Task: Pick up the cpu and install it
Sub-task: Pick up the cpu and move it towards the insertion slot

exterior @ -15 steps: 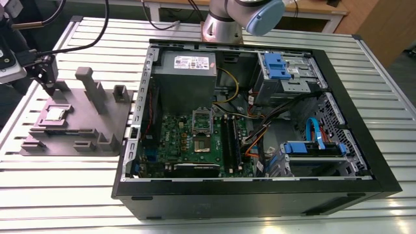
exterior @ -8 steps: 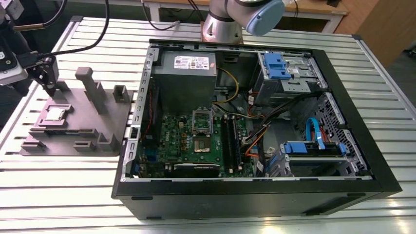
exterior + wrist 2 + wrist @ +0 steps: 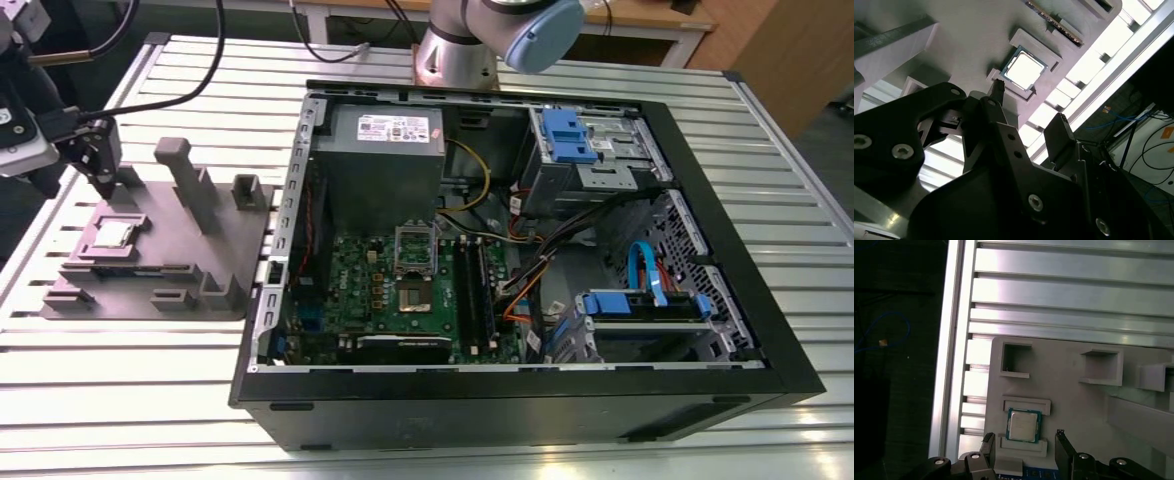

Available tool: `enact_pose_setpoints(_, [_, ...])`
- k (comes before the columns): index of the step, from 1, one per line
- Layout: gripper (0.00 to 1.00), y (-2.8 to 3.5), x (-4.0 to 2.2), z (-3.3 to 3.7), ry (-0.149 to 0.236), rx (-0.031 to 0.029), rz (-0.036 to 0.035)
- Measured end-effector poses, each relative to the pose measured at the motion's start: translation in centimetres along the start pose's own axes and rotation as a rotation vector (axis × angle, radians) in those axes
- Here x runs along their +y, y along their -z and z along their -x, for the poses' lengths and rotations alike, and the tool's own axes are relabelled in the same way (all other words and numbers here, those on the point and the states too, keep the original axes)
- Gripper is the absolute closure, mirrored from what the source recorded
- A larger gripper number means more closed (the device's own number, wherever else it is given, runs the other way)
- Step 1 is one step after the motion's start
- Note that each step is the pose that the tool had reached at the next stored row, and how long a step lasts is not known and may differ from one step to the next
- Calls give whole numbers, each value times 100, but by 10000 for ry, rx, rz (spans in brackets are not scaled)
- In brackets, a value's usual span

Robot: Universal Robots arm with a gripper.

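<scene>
The cpu [image 3: 114,235] is a small silver square lying flat in a recess of the grey holder plate [image 3: 167,262], at the exterior view's left. My gripper [image 3: 99,165] hangs above and just behind it. In both wrist views the cpu [image 3: 1023,425] [image 3: 1024,69] sits below the two dark fingertips, which stand apart on either side of it without touching. The gripper [image 3: 1024,436] [image 3: 1029,102] is open with nothing in it. Inside the open computer case, the motherboard socket [image 3: 415,252] shows its silver frame and dark centre.
The black computer case [image 3: 534,400] lies open on the slatted aluminium table [image 3: 134,380], to the right of the holder plate. Inside are a grey power-supply box [image 3: 380,135], blue drive brackets [image 3: 567,135] and loose cables [image 3: 534,270]. Upright grey posts [image 3: 187,180] rise from the holder plate.
</scene>
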State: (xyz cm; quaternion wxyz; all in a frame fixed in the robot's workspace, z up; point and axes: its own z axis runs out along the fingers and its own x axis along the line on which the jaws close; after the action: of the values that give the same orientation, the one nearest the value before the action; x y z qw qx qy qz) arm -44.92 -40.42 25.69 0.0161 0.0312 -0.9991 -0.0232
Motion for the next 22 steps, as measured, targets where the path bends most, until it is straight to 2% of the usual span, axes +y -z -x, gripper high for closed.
enact_pose_setpoints(12, [41,-53,-3,2,1,1,0])
enact_pose_setpoints(22, [41,-221,-15,7,-1,-12,-26])
